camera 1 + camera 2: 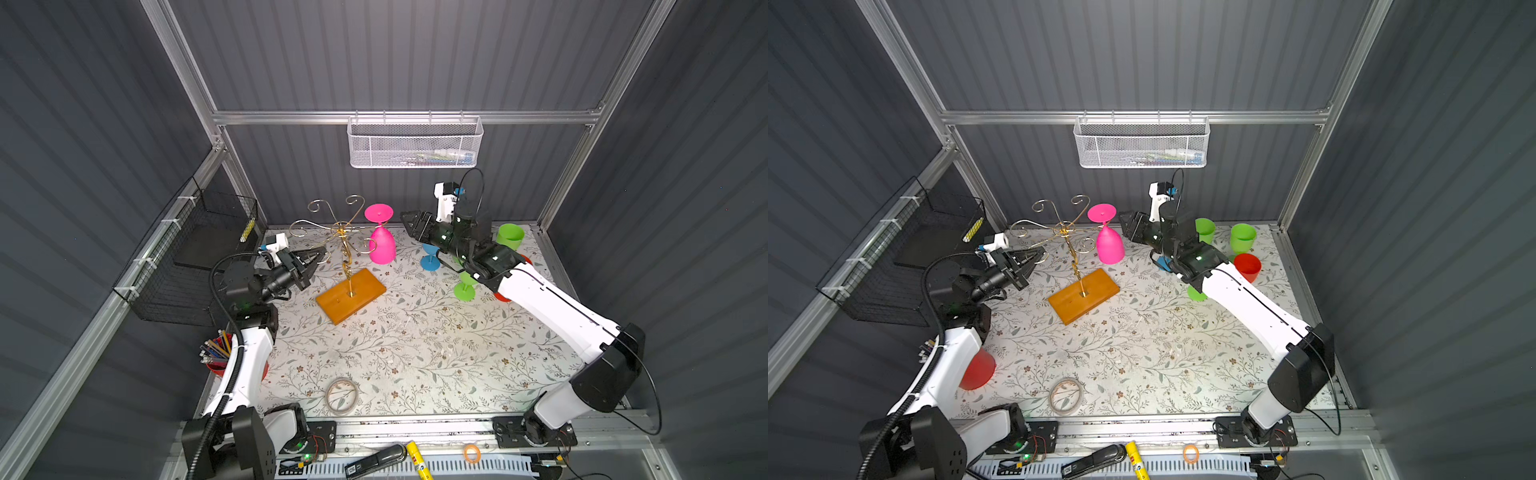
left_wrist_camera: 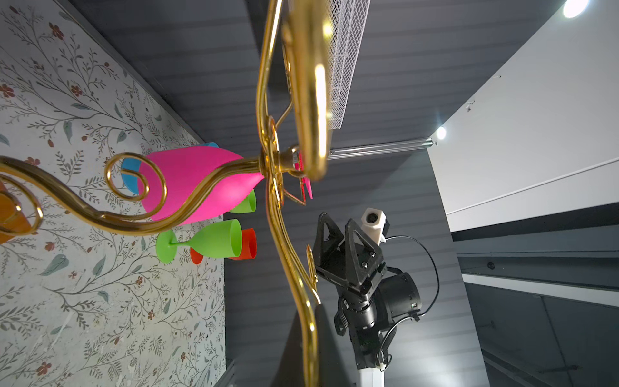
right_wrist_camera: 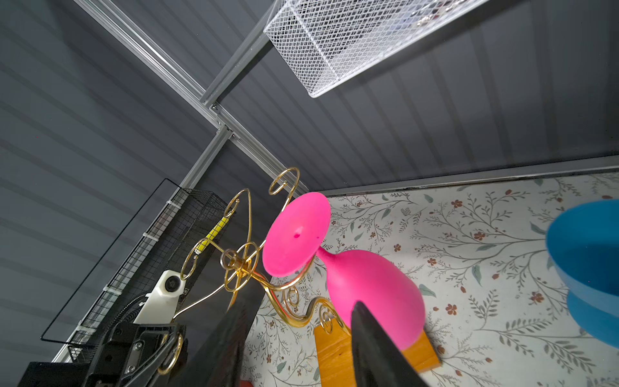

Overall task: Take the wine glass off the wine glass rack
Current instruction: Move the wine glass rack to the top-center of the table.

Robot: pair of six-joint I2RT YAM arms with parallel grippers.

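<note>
Pink plastic on gold wire. Shows the wine glass point(image 1: 382, 245) upside down, foot uppermost, hooked in a scroll arm at 3 o'clock of the hub of the wine glass rack point(image 1: 351, 299). Places that rack toward 11 o'clock on the floral table point(image 1: 415, 353). Has the left gripper point(image 1: 321, 252) at 9 o'clock of the stem, pinched tight on a scroll arm. Has the right gripper point(image 1: 406, 223) at 3 o'clock of the foot, just beside it, fingers spread.

I see the bright pink plastic wine glass point(image 1: 381, 245) hanging upside down at centre frame in both top views, its foot caught on a scroll arm. The thin gold wire wine glass rack point(image 1: 347, 261) stands upright just left of it, on its orange-brown wooden base point(image 1: 351, 300).
</note>
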